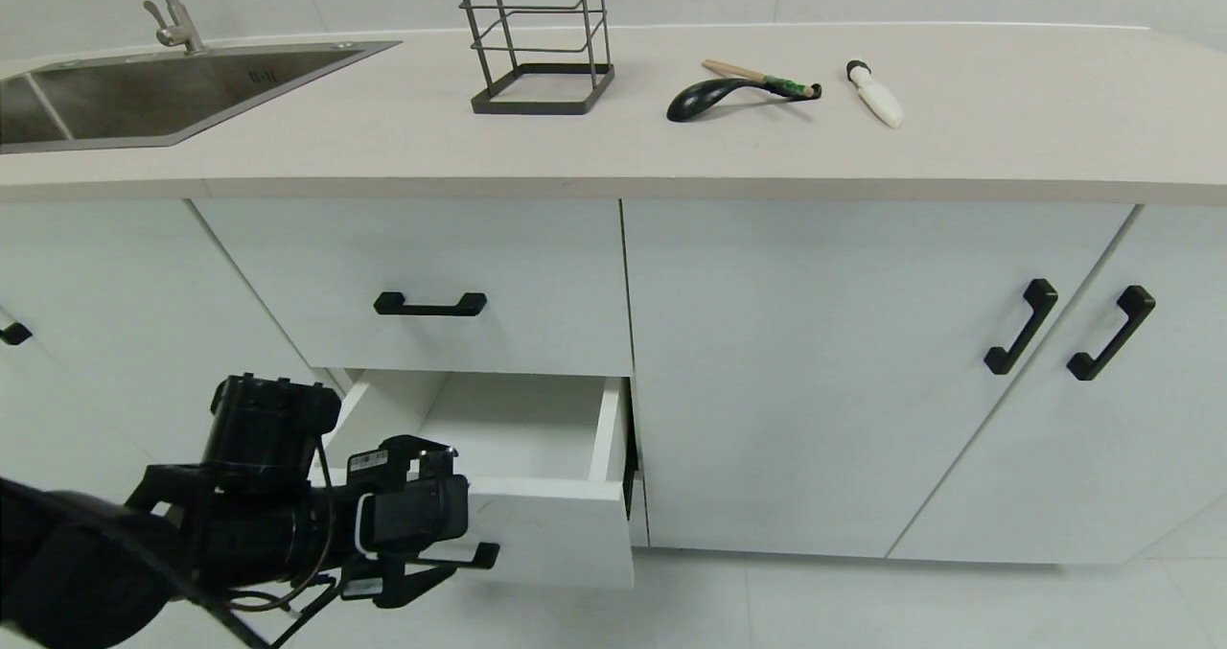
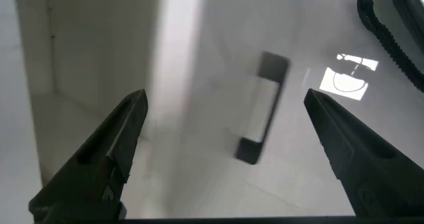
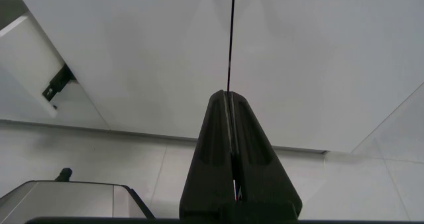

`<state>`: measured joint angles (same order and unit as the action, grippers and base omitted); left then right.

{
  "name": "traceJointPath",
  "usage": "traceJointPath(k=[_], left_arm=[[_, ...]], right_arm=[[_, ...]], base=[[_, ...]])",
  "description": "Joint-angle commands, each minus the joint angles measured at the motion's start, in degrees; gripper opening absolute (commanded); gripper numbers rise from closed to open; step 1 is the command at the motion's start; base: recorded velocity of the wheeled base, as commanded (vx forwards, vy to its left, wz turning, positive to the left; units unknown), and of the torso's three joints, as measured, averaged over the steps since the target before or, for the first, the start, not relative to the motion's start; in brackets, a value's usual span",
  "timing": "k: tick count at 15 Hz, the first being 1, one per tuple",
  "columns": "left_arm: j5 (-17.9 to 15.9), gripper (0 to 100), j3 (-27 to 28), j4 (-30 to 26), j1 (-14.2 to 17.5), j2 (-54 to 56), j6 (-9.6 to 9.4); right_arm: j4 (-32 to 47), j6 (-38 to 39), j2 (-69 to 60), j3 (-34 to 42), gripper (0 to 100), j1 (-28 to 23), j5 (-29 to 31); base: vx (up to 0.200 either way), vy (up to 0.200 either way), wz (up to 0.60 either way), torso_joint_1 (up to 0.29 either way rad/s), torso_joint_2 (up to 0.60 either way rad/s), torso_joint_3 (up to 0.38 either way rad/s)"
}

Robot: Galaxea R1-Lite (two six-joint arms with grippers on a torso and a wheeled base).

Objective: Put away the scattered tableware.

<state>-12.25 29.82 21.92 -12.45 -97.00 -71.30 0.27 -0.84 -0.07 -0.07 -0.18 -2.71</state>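
Left gripper (image 1: 460, 505) sits low by the white pulled-out bottom drawer (image 1: 537, 524), jaws spread wide, holding nothing. The wrist view has the drawer's black bar handle (image 2: 262, 108) btwn the fingers, no contact I can make out. Drawer looks open enough, so the job now, I reckon: back straight off w/o nudging the front shut, then rise to the counter. Moving right: black wire rack (image 1: 537, 35) on the pale countertop (image 1: 1007, 103), then the tableware: glossy black spoon (image 1: 709, 98) lying against wooden chopsticks w/ green band (image 1: 757, 76), small white utensil w/ black end (image 1: 874, 95) just beside. Best grab chopsticks as a pair. Right gripper (image 3: 228, 98) is clenched on nothing, down by the white cabinet doors (image 3: 298, 52)
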Motion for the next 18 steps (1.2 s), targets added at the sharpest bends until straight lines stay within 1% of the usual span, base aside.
traceJointPath(k=[1, 5, 10, 12, 13, 14, 15, 16, 17, 18], left_arm=[[-0.1, 100, -2.9, 0.1, -0.8, 6.1, 0.11], [-0.6, 100, -3.3, -1.7, -1.7, 6.5, 0.02], [-1.1, 100, -6.5, -1.8, -2.2, 8.5, 0.2], [-2.6, 100, -6.6, -1.9, -2.5, 10.1, 0.2], [-4.2, 100, -6.6, -2.1, -3.5, 11.8, 0.55], [-6.0, 100, -6.5, -2.4, -5.4, 14.7, 2.84], [-7.5, 100, -6.4, -3.3, -8.6, 17.6, 8.02], [-8.4, 100, -6.2, -4.3, -13.6, 21.4, 18.3], [-8.8, 100, -6.4, -4.4, -18.1, 25.1, 30.87], [-9.3, 100, -6.3, -4.3, -20.7, 28.1, 44.06]], right_arm=[[0.0, 0.0, 0.1, 0.0, 0, 0.0, 0.0], [0.0, 0.0, 0.1, 0.1, 0, 0.0, 0.0], [0.0, 0.0, 0.1, 0.1, 0, 0.0, 0.0], [0.0, 0.0, 0.1, 0.1, 0, 0.0, 0.0], [0.0, 0.0, 0.1, 0.1, 0, 0.0, 0.0], [0.0, 0.0, 0.1, 0.1, 0, 0.0, 0.0], [0.0, 0.0, 0.1, 0.1, 0, 0.0, 0.0], [0.0, 0.0, 0.1, 0.1, 0, 0.0, 0.0], [0.0, 0.0, 0.1, 0.1, 0, 0.0, 0.0], [0.0, 0.0, 0.1, 0.1, 0, 0.0, 0.0]], base=[[0.0, 0.0, 0.0, 0.0, 0.0, 0.0], [0.0, 0.0, 0.0, 0.0, 0.0, 0.0], [0.0, 0.0, 0.0, 0.0, 0.0, 0.0], [0.0, 0.0, 0.0, 0.0, 0.0, 0.0], [0.0, 0.0, 0.0, 0.0, 0.0, 0.0], [0.0, 0.0, 0.0, 0.0, 0.0, 0.0], [0.0, 0.0, 0.0, 0.0, 0.0, 0.0], [0.0, 0.0, 0.0, 0.0, 0.0, 0.0], [0.0, 0.0, 0.0, 0.0, 0.0, 0.0], [0.0, 0.0, 0.0, 0.0, 0.0, 0.0]])
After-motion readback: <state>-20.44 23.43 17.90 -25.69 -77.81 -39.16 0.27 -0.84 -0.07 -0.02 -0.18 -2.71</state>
